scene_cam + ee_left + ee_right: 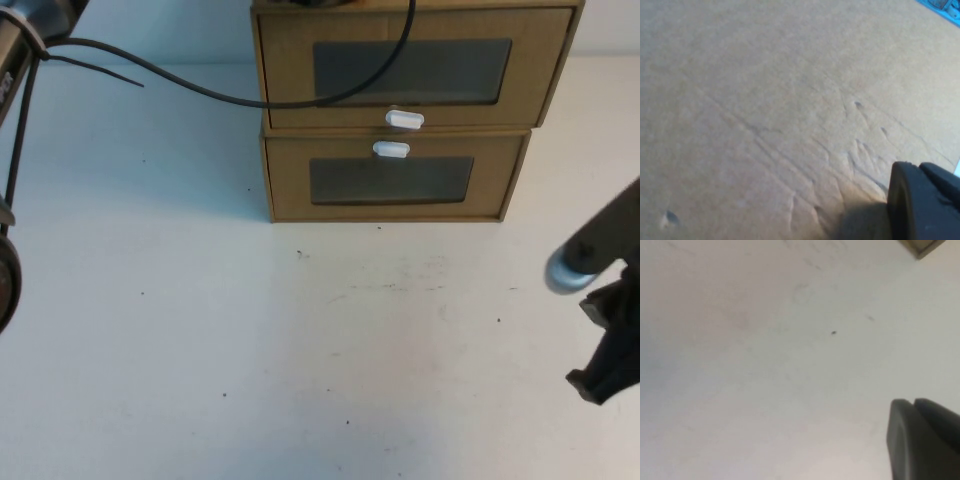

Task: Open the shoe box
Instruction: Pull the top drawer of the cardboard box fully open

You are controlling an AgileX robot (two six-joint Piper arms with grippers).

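Two brown cardboard shoe boxes stand stacked at the back of the table. The upper box (290, 70) and the lower box (285, 180) each have a dark window and a small white handle (404, 120), (391, 150); both fronts are closed. My left gripper (919, 172) is shut and hovers close over a creased cardboard surface (765, 110), holding nothing. It is mostly out of the high view. My right gripper (598, 385) is shut and empty, low over the white table at the right edge, well away from the boxes. A box corner (922, 246) shows in the right wrist view.
A black cable (200, 90) runs from the left arm (15, 60) across the table and up over the upper box's front. The white table (300, 350) stretches in front of the boxes with only small specks on it.
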